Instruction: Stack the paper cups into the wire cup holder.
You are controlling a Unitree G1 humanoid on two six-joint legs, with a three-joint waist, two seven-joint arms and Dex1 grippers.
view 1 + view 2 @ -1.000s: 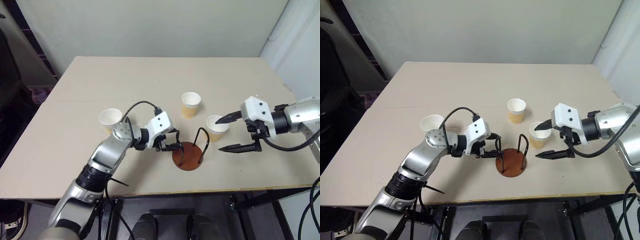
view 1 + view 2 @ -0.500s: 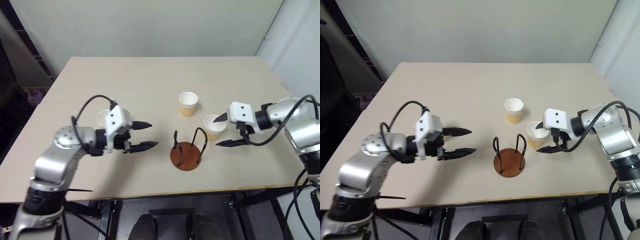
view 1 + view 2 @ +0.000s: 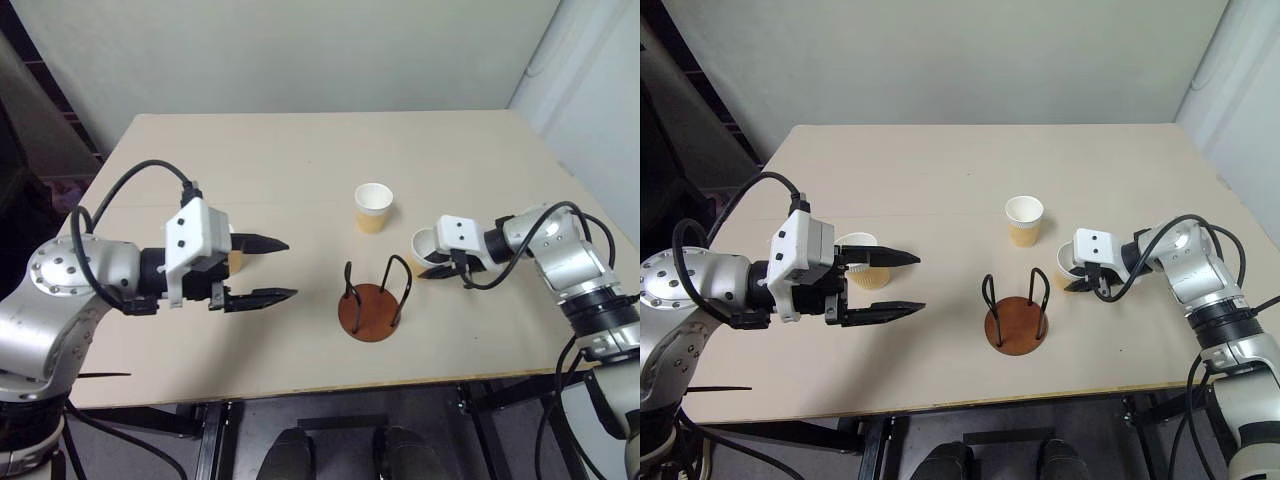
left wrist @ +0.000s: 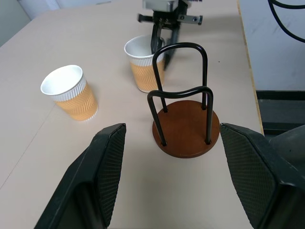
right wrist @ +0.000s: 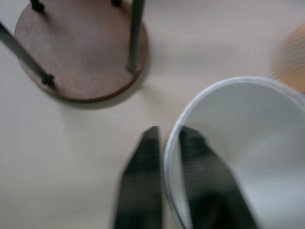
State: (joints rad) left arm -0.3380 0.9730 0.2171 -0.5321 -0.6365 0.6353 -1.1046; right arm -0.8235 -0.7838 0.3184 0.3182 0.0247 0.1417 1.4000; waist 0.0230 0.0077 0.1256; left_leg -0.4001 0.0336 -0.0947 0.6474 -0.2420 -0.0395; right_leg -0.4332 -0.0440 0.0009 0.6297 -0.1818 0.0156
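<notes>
The wire cup holder (image 3: 369, 306), a reddish-brown disc with two black wire loops, stands empty near the table's front. Just right of it is a paper cup (image 3: 423, 243). My right gripper (image 3: 436, 269) is shut on that cup's rim; in the right wrist view one finger (image 5: 145, 183) is outside the cup (image 5: 238, 124) and the other inside. A second paper cup (image 3: 373, 207) stands behind the holder. A third cup (image 3: 853, 242) sits at the left, partly behind my left gripper (image 3: 291, 268), which hovers open and empty, pointing at the holder (image 4: 187, 125).
The beige table (image 3: 300, 150) has bare room at the back and along the front left. Its front edge runs close below the holder. A pale wall rises behind the table.
My left gripper has pulled back from the holder to the left and upward, still open. My right gripper has moved onto the right cup and shut on its rim.
</notes>
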